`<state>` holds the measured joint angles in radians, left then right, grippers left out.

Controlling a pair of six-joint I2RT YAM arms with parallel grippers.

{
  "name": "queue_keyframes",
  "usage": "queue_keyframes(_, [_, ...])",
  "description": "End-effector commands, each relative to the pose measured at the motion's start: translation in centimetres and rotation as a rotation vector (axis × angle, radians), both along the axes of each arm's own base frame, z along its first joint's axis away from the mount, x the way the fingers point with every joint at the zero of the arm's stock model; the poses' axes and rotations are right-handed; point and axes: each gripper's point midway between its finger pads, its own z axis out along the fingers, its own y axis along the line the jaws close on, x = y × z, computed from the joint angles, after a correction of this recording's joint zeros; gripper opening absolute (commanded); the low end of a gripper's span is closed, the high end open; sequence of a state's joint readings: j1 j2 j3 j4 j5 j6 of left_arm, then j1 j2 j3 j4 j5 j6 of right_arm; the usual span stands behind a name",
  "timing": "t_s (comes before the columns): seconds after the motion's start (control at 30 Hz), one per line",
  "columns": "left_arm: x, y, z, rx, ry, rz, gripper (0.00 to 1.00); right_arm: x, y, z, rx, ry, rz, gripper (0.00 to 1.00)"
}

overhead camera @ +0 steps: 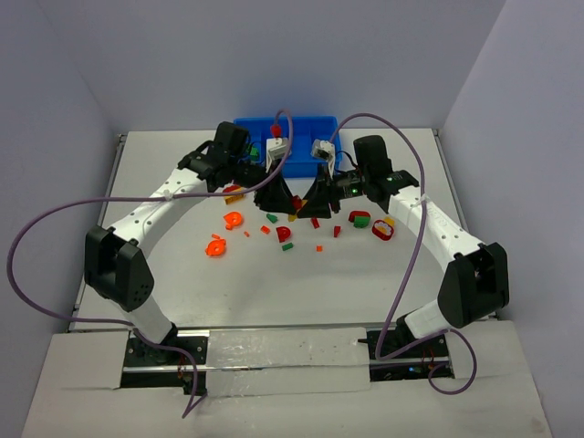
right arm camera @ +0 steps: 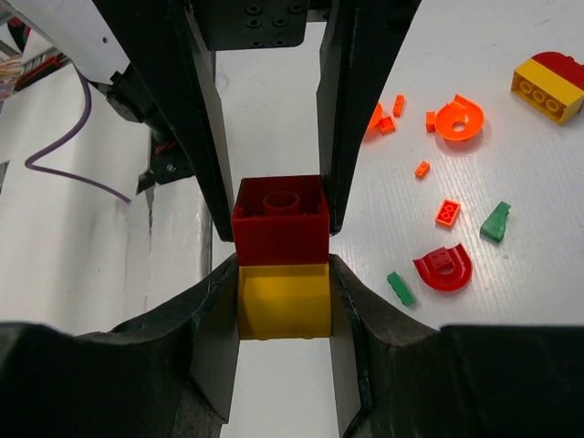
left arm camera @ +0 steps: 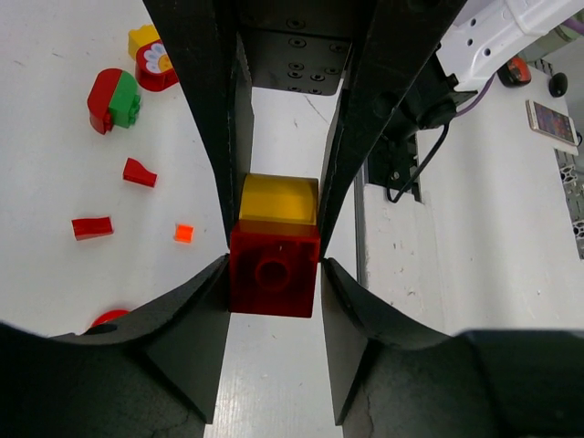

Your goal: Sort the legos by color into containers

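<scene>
A red brick [left arm camera: 274, 272] and a yellow brick [right arm camera: 284, 301] are stuck together and hang above the table between my two grippers, seen from above as a small stack [overhead camera: 297, 203]. My left gripper [left arm camera: 274, 274] is shut on the red half, and the yellow half [left arm camera: 278, 199] sticks out beyond it. My right gripper [right arm camera: 284, 303] is shut on the yellow half, with the red half [right arm camera: 281, 226] beyond. The two grippers [overhead camera: 274, 195] [overhead camera: 319, 195] face each other just in front of the blue tray [overhead camera: 310, 128], whose compartments are mostly hidden behind the arms.
Loose legos lie on the table in front of the grippers: orange curved pieces [overhead camera: 233, 220] [overhead camera: 216, 246], a red arch [overhead camera: 284, 234], a green and red piece [overhead camera: 359, 217], a red and yellow piece [overhead camera: 383, 230], and small red, orange and green bits [right arm camera: 447, 212] [right arm camera: 495, 222].
</scene>
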<state>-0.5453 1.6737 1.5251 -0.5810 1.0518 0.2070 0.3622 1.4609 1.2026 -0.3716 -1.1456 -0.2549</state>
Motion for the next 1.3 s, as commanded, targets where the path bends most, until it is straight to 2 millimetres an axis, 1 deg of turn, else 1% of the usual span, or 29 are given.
queue_keyframes(0.0, [-1.0, -0.3, 3.2, -0.084, -0.045, -0.042, 0.51, 0.5, -0.1, 1.3, -0.001, -0.067, -0.018, 0.00])
queue_keyframes(0.13, [-1.1, -0.4, 3.1, -0.087, -0.040, -0.046, 0.34, 0.5, -0.2, 1.2, -0.003, -0.068, -0.017, 0.00])
queue_keyframes(0.17, [-1.1, -0.3, 3.2, -0.089, -0.037, -0.045, 0.24, 0.4, -0.2, 1.1, -0.004, -0.066, -0.016, 0.00])
queue_keyframes(0.2, [-1.1, -0.3, 3.2, -0.091, -0.038, -0.044, 0.22, 0.4, -0.2, 1.1, -0.005, -0.064, -0.018, 0.00])
queue_keyframes(0.23, [-1.1, -0.4, 3.1, -0.092, -0.036, -0.047, 0.09, 0.4, -0.2, 1.0, -0.006, -0.064, -0.017, 0.00])
queue_keyframes(0.27, [-1.1, -0.3, 3.1, -0.091, -0.037, -0.045, 0.02, 0.4, -0.2, 1.0, -0.006, -0.064, -0.019, 0.00])
queue_keyframes(0.37, [-0.2, 0.3, 3.3, -0.102, -0.031, -0.016, 0.00, 0.7, -0.5, 0.5, -0.024, -0.059, -0.040, 0.00])
queue_keyframes(0.4, [0.8, 1.1, 3.4, -0.107, -0.025, 0.016, 0.00, 1.0, -0.9, 0.2, -0.031, -0.053, -0.059, 0.00])
queue_keyframes(0.5, [4.9, 3.9, 4.9, -0.154, -0.005, 0.146, 0.00, 2.9, -3.2, -1.4, -0.093, -0.048, -0.133, 0.00])
queue_keyframes(0.53, [6.8, 5.3, 5.6, -0.171, -0.010, 0.212, 0.00, 3.8, -4.4, -2.1, -0.124, -0.050, -0.164, 0.00])
queue_keyframes(0.6, [9.3, 7.4, 6.2, -0.174, -0.022, 0.310, 0.00, 5.6, -6.1, -2.5, -0.164, -0.073, -0.207, 0.00])
queue_keyframes(0.63, [10.9, 8.2, 6.4, -0.163, -0.058, 0.372, 0.00, 6.9, -7.1, -2.7, -0.186, -0.085, -0.244, 0.00])
queue_keyframes(0.67, [11.6, 8.5, 6.4, -0.152, -0.080, 0.407, 0.00, 7.8, -7.8, -2.7, -0.197, -0.087, -0.271, 0.00])
queue_keyframes(0.7, [12.5, 8.7, 6.2, -0.140, -0.101, 0.440, 0.00, 8.9, -8.2, -2.1, -0.194, -0.095, -0.304, 0.00])
queue_keyframes(0.73, [14.0, 9.2, 5.9, -0.118, -0.139, 0.503, 0.00, 10.8, -9.1, -1.6, -0.192, -0.098, -0.363, 0.00])
queue_keyframes(0.77, [14.7, 9.4, 5.5, -0.110, -0.135, 0.539, 0.00, 11.9, -9.4, -1.3, -0.191, -0.104, -0.405, 0.00])
queue_keyframes(0.8, [16.3, 9.9, 4.9, -0.091, -0.150, 0.608, 0.00, 14.0, -10.0, -0.7, -0.187, -0.132, -0.491, 0.00])
queue_keyframes(0.83, [17.2, 10.1, 4.7, -0.082, -0.156, 0.646, 0.00, 15.6, -10.2, 0.3, -0.165, -0.182, -0.544, 0.00])
queue_keyframes(0.9, [19.5, 10.6, 3.7, -0.042, -0.171, 0.739, 0.00, 18.5, -10.9, 1.5, -0.142, -0.222, -0.674, 0.00])
queue_keyframes(0.93, [20.8, 10.5, 2.7, -0.018, -0.172, 0.777, 0.00, 20.3, -11.9, 1.9, -0.139, -0.220, -0.787, 0.00])
queue_keyframes(0.97, [21.7, 10.5, 3.2, -0.009, -0.193, 0.798, 0.00, 21.5, -12.0, 2.3, -0.125, -0.230, -0.824, 0.00])
queue_keyframes(1.0, [23.2, 10.7, 2.3, 0.028, -0.195, 0.849, 0.00, 22.5, -12.1, 2.6, -0.121, -0.234, -0.858, 0.00])
queue_keyframes(1.03, [24.5, 10.8, 2.2, 0.048, -0.197, 0.891, 0.00, 23.7, -12.5, 2.0, -0.130, -0.228, -0.896, 0.00])
queue_keyframes(1.07, [25.3, 10.7, 2.9, 0.050, -0.199, 0.913, 0.00, 24.9, -12.8, 1.4, -0.137, -0.222, -0.935, 0.00])
queue_keyframes(1.1, [26.1, 10.7, 2.7, 0.059, -0.191, 0.931, 0.00, 25.8, -13.1, 1.4, -0.130, -0.206, -0.981, 0.00])
queue_keyframes(1.13, [27.1, 10.5, 1.7, 0.072, -0.170, 0.942, 0.00, 26.7, -13.2, 1.4, -0.122, -0.184, -1.031, 0.00])
queue_keyframes(1.17, [27.9, 10.1, 1.2, 0.072, -0.156, 0.943, 0.00, 27.6, -13.5, 0.6, -0.132, -0.165, -1.068, 0.00])
queue_keyframes(1.2, [28.5, 9.8, 1.6, 0.055, -0.160, 0.943, 0.00, 28.5, -13.6, 0.0, -0.129, -0.162, -1.091, 0.00])
queue_keyframes(1.27, [29.9, 8.8, 0.5, 0.044, -0.145, 0.981, 0.00, 30.1, -13.1, 0.0, -0.087, -0.166, -1.121, 0.00])
